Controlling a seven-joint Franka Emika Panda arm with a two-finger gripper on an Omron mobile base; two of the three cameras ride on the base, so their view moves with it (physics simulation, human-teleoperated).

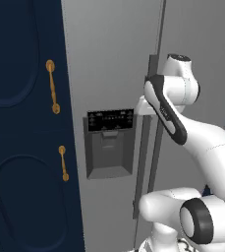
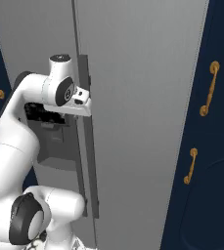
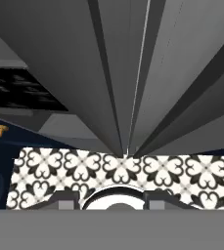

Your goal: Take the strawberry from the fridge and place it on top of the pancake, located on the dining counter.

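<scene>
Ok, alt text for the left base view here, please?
The white arm's tool is pressed against a vertical bar handle at the seam of the closed grey two-door fridge. A black dispenser panel sits in the left door, and navy cabinets with brass handles stand to its left.

Fridge (image 1: pixel 114 59) centre, doors shut. Dispenser panel (image 1: pixel 110 142) in fridge's left door. Bar handles (image 1: pixel 152 142) at door seam. Cabinets (image 1: pixel 20 128) flank fridge both sides. Patterned floor (image 3: pixel 50 171) below fridge.

the fridge (image 1: pixel 114 74) stands on patterned floor tiles (image 3: pixel 182 171).
</scene>
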